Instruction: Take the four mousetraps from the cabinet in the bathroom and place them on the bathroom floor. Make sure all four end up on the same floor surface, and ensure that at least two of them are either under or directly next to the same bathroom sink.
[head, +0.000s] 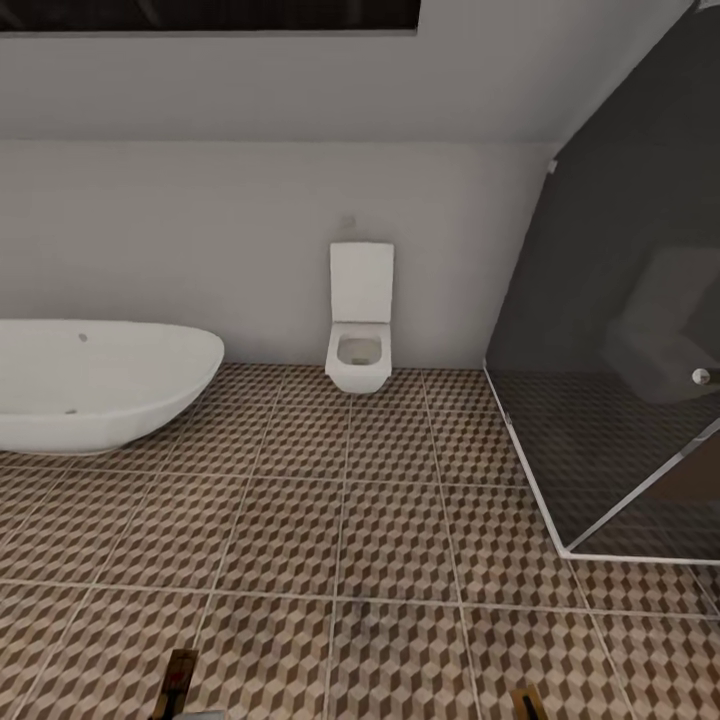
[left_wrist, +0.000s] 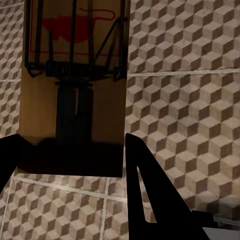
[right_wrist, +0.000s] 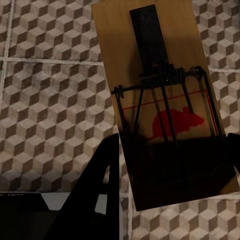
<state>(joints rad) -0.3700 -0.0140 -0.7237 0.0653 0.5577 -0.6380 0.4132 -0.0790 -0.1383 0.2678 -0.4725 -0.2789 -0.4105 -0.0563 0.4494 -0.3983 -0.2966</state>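
In the left wrist view, my left gripper (left_wrist: 70, 162) is shut on a mousetrap (left_wrist: 75, 90), a brown wooden board with a dark spring and a red mouse print, held above the bathroom floor (left_wrist: 185, 100). My right gripper (right_wrist: 172, 167) is shut on a second mousetrap (right_wrist: 155, 95) over the same cube-pattern tiles (right_wrist: 50, 100). In the head view, the ends of the two traps peek in at the lower edge, one on the left (head: 178, 682) and one on the right (head: 527, 702). The cabinet and the bathroom sink are out of view.
A white oval bathtub (head: 95, 385) stands at the left. A white toilet (head: 359, 330) hangs on the far wall. The dark glass shower enclosure (head: 620, 380) closes off the right side. Patterned floor tiles (head: 340, 530) stretch between them.
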